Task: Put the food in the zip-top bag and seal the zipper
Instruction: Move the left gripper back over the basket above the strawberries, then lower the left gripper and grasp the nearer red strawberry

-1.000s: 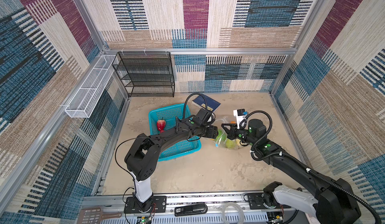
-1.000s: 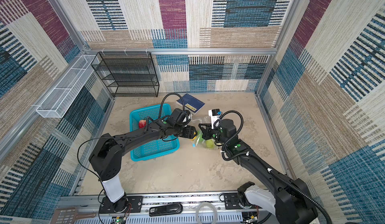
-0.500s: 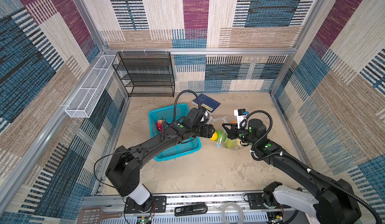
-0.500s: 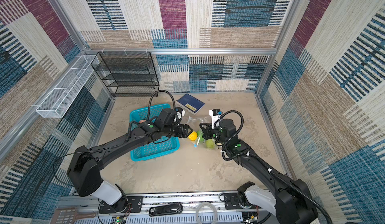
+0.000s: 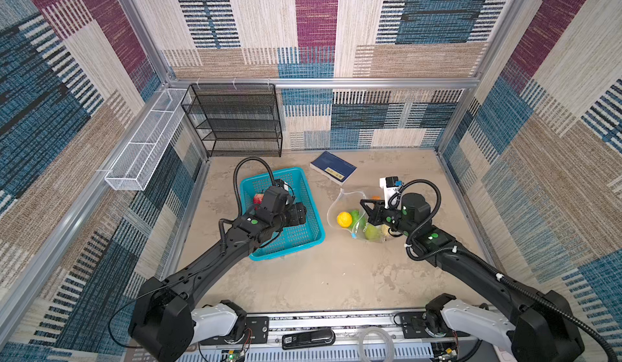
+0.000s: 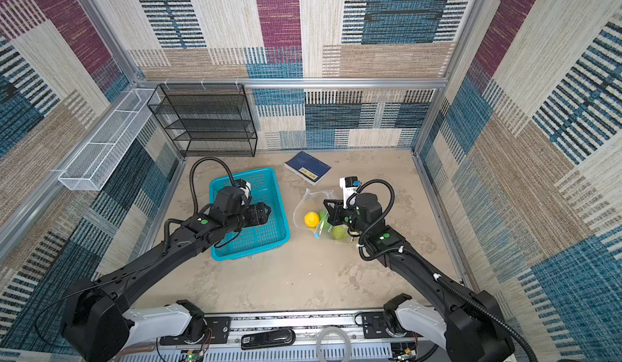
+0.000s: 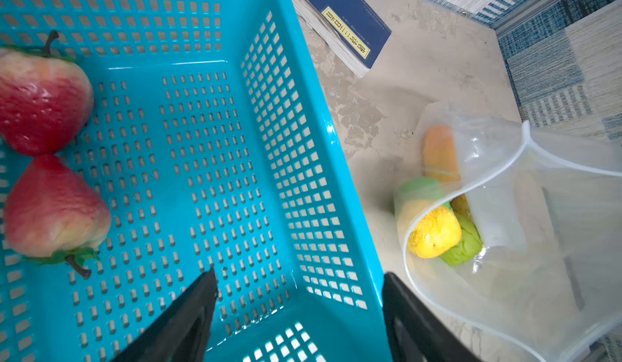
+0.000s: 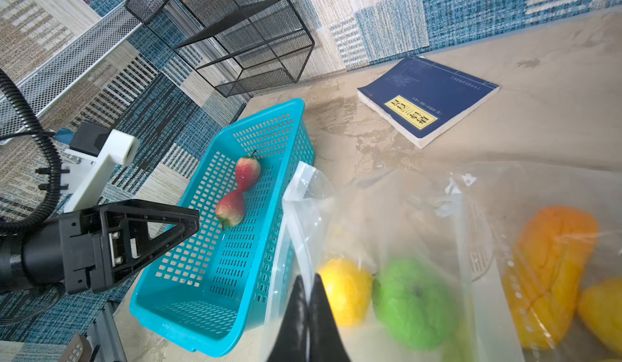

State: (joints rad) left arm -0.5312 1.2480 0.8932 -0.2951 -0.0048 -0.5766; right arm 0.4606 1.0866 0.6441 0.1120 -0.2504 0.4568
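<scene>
Pinches crinkly clear zip-top bag (image 8: 404, 208) rim in clamped right pincer (image 8: 308, 279).
Holds left pincer (image 7: 299, 274) agape over perforated teal basket (image 7: 330, 141); food (image 8: 414, 303) beside right pincer blurred behind film.

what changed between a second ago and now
The left pincer drew back from the mouth of the zip-top bag to above the teal basket, open and empty; the yellow lemon now lies just inside the bag. The right pincer stayed shut on the bag's mouth edge; basket and book did not move.
</scene>
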